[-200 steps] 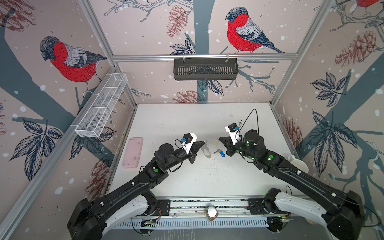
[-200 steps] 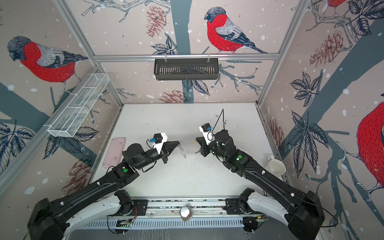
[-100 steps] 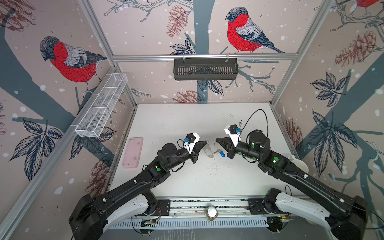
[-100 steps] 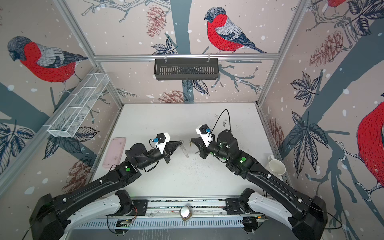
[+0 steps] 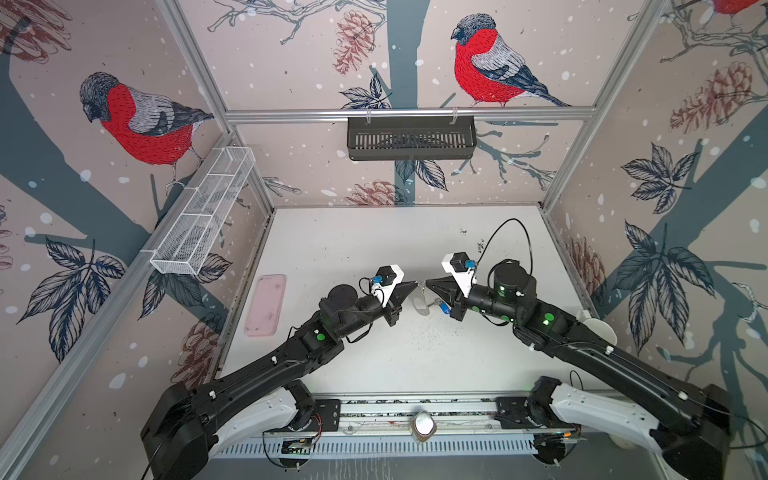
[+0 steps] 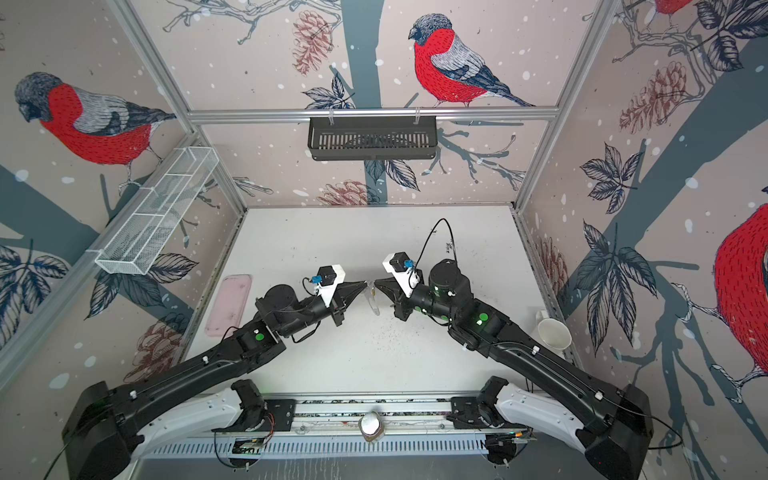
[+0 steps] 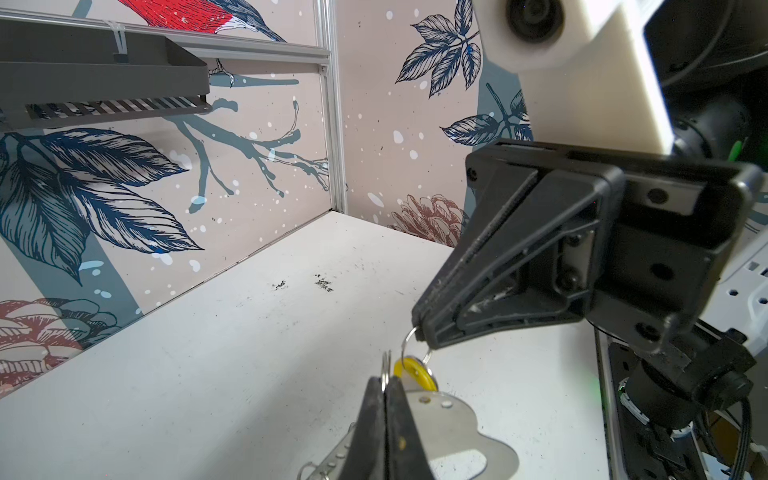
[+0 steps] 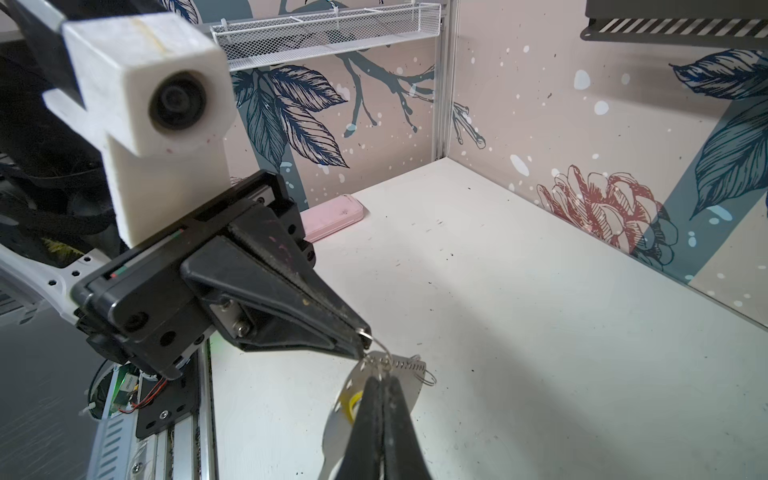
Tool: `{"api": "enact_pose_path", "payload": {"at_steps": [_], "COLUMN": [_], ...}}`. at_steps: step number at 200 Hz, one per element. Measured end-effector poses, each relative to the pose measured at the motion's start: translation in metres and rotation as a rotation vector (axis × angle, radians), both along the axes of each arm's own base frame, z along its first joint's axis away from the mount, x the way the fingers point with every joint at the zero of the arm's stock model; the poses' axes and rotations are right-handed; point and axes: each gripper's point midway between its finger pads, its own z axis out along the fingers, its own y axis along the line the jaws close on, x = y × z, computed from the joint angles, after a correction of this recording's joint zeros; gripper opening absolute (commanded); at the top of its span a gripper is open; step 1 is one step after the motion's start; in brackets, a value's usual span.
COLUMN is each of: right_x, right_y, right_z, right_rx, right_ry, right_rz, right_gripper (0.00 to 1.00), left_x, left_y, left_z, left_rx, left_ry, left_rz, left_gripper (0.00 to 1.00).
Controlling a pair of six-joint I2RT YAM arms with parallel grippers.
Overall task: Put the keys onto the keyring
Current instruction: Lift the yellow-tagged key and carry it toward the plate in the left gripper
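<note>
My two grippers meet tip to tip above the middle of the table. In both top views the left gripper (image 5: 414, 285) (image 6: 365, 284) is shut. In its wrist view its jaws (image 7: 386, 376) pinch a thin metal ring edge-on. The right gripper (image 5: 428, 283) (image 6: 376, 284) (image 8: 380, 380) is shut on a wire ring that carries the yellow-tagged key (image 7: 413, 371) (image 8: 347, 405). The grey keyring plate (image 5: 420, 304) (image 7: 457, 419) (image 8: 401, 384) hangs tilted just under both tips. The blue-tagged key (image 5: 444, 308) lies on the table by the right gripper.
A pink tray (image 5: 266, 305) lies at the table's left edge. A white cup (image 6: 552, 334) stands at the right edge. A black basket (image 5: 411, 137) hangs on the back wall, a white wire rack (image 5: 203, 216) on the left wall.
The right gripper has turned to point left and closed the gap to the left gripper. The left gripper has edged to the right. Their tips now meet over the keyring.
</note>
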Motion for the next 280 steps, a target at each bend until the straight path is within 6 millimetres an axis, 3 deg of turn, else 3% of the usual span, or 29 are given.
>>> {"api": "enact_pose_path", "payload": {"at_steps": [236,254,280], "right_x": [0.01,0.009,0.011], "right_y": [0.0,0.001,-0.001], "right_z": [-0.011,-0.012,-0.011], "right_rx": [-0.036,-0.036,-0.035], "right_ry": [0.025,0.033,0.03], "right_rz": [-0.042,-0.032,-0.047], "right_gripper": [0.0,0.27,0.38], "left_x": [-0.009,-0.009,-0.013], "left_y": [0.0,0.0,-0.002], "left_z": [-0.001,0.0,0.002], "left_rx": [0.0,-0.005,-0.018], "left_ry": [-0.024,-0.028,-0.04], "left_rz": [-0.025,-0.024,-0.045], "left_gripper": [0.0,0.0,0.0]}}
